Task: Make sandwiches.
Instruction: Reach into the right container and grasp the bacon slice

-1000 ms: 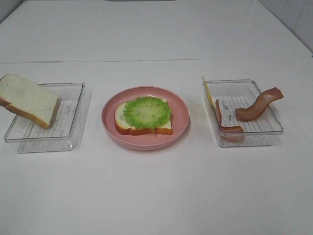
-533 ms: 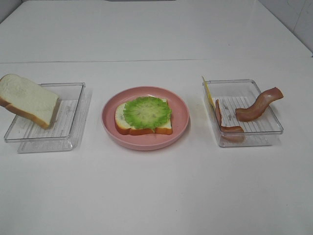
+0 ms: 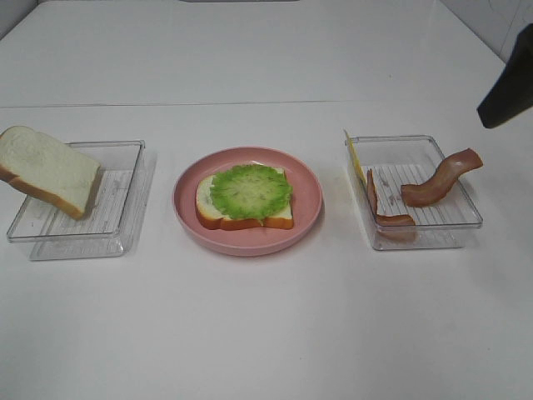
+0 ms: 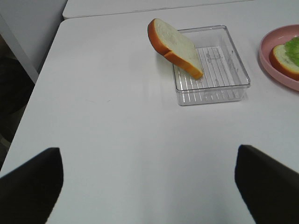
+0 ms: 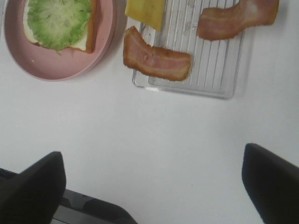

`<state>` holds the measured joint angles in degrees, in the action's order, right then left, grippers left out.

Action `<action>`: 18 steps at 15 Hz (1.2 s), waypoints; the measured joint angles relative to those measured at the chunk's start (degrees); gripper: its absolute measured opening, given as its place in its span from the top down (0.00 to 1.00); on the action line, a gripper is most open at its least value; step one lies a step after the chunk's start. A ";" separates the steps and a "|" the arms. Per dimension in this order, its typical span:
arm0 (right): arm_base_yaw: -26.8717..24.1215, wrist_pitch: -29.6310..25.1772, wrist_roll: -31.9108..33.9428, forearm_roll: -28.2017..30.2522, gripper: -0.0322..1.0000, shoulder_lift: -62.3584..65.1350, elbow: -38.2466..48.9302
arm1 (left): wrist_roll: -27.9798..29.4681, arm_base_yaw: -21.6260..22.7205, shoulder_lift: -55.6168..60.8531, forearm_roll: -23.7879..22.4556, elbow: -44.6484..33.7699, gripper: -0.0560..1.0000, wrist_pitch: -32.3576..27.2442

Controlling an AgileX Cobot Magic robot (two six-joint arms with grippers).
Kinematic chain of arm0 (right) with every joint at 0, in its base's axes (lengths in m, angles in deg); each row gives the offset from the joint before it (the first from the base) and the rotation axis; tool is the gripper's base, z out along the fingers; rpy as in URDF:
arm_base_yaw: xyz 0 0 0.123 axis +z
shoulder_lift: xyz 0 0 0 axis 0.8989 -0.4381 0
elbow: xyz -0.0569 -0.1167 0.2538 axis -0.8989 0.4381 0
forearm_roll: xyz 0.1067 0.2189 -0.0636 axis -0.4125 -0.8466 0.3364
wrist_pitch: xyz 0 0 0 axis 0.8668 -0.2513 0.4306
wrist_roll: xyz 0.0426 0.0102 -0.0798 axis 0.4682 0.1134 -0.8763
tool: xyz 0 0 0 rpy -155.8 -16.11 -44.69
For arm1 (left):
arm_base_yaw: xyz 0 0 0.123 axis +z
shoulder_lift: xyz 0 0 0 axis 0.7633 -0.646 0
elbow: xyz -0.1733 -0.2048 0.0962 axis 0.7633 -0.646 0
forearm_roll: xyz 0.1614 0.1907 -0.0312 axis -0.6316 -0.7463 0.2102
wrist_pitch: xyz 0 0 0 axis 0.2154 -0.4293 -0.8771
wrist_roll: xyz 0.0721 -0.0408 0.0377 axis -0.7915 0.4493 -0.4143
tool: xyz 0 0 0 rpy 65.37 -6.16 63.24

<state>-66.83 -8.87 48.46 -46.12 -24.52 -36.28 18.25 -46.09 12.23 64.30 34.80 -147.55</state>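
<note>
Sandwich [image 3: 244,204], part-built, at the centre of the white worktop [image 3: 266,333]; clock directions are read from the high view with the pink plate [image 3: 310,196] as the dial's centre. One white, brown-crusted lower bread slice [image 3: 215,218] lies flat on the plate, and a round leaf of green lettuce [image 3: 250,191] lies on top of it, covering most of its face.

At 9 o'clock stands the clear left tray [image 3: 125,179]. The second bread slice [image 3: 48,171] rests tilted across it, lower end inside and upper end overhanging the rim farthest from the plate.

At 3 o'clock stands the clear right tray [image 3: 454,229]. The yellow cheese square [image 3: 355,158] stands on edge against the plate-side wall and sticks up above the rim. One bacon strip [image 3: 440,179] curves up over the outer rim, and the other bacon strip [image 3: 387,208] lies along the plate-side wall.

The left claw [image 4: 149,186] hangs over bare worktop, spread wide and holding nothing. The right claw [image 5: 154,186] is likewise spread wide and holding nothing, above the worktop beside the right tray. A dark part of the right arm [image 3: 508,83] shows at 2 o'clock.
</note>
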 joint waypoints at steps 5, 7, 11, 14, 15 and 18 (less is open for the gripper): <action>-11.46 -5.90 -8.08 -8.42 0.02 -23.66 -21.72 | 0.00 0.00 0.00 0.00 0.00 0.08 0.06; -13.35 -5.90 -8.71 -9.11 0.02 -28.53 -25.38 | 0.00 0.00 0.00 0.00 0.00 0.08 0.06; -13.64 -6.36 -9.51 -11.75 0.02 -39.76 -31.28 | 0.00 0.00 0.00 0.00 0.00 0.08 0.06; -13.64 -6.47 -9.68 -11.80 0.02 -45.26 -32.20 | 0.00 0.00 0.00 0.00 0.00 0.08 0.06; -13.64 -6.47 -9.74 -11.80 0.02 -46.24 -32.20 | 0.00 0.00 0.00 0.00 0.00 0.08 0.06; -13.64 -6.47 -9.85 -13.41 0.02 -48.64 -32.31 | 0.00 0.00 0.00 0.00 0.00 0.08 0.06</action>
<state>-80.46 -15.34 38.60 -59.53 -73.17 -68.60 18.25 -46.09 12.23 64.30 34.80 -147.49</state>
